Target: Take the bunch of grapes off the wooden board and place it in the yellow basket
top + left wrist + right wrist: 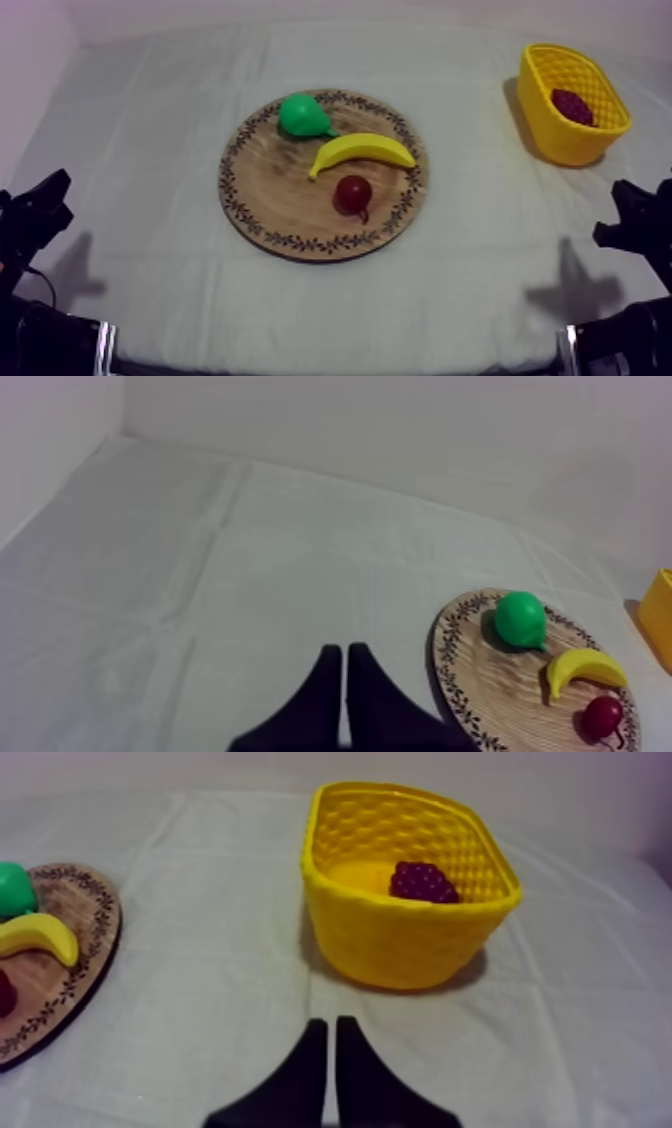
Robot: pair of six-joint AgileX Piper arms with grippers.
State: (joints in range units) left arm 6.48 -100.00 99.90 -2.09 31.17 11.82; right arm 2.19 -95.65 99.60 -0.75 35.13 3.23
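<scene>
The grapes [424, 882] lie inside the basket [400, 947], at the board's [270, 200] two o'clock, so the job looks done. The left gripper [344, 654] and right gripper [331, 1027] sit clenched on nothing, likely parked because nothing is left to carry.

Creased grey-white cloth [150, 150] spreads wide under soft light; a plain pale wall [400, 426] rises behind.

Two black robot arms
The left gripper [342, 648] and right gripper [328, 1020] each have two black fingers [325, 681] that get thin at the tip. The left arm [35, 215] and right arm [635, 225] are black and lumpy.
</scene>
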